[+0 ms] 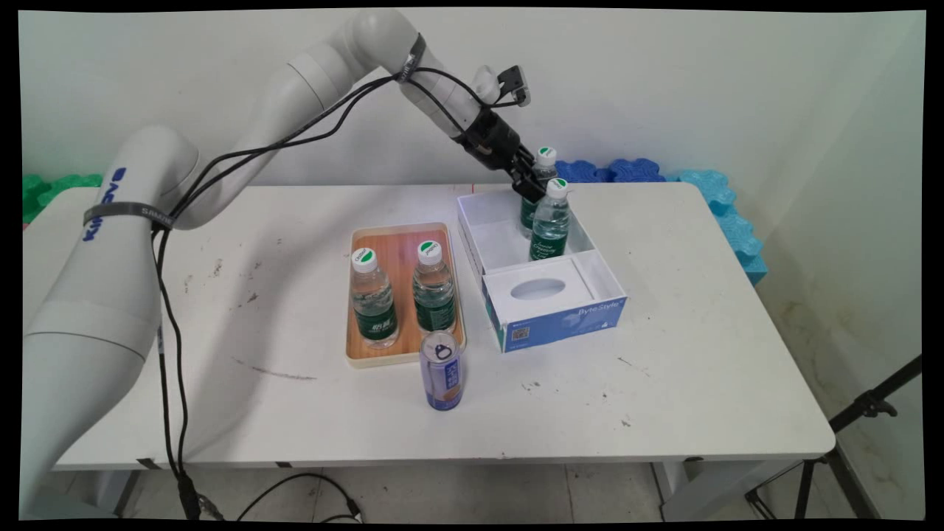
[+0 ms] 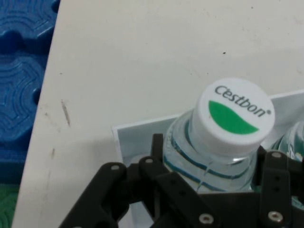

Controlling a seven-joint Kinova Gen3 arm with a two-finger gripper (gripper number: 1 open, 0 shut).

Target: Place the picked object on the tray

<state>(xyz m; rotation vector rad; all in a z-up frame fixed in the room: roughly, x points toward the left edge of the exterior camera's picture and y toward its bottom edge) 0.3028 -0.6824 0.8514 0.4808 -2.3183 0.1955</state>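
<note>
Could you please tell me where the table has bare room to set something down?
The table is bare right of the blue-and-white box, along the near edge either side of the can, and left of the wooden tray. It is crowded between tray and box, and at the box's far end, where the gripper meets two bottles.

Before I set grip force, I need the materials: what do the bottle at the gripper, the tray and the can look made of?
The bottle at the gripper looks like clear thin plastic, ribbed, with a matte white cap. The tray looks like wood or wood-print laminate with a pale rim; grain lines show. The can looks like metal: a shiny pull-tab top over a printed blue wall.
</note>
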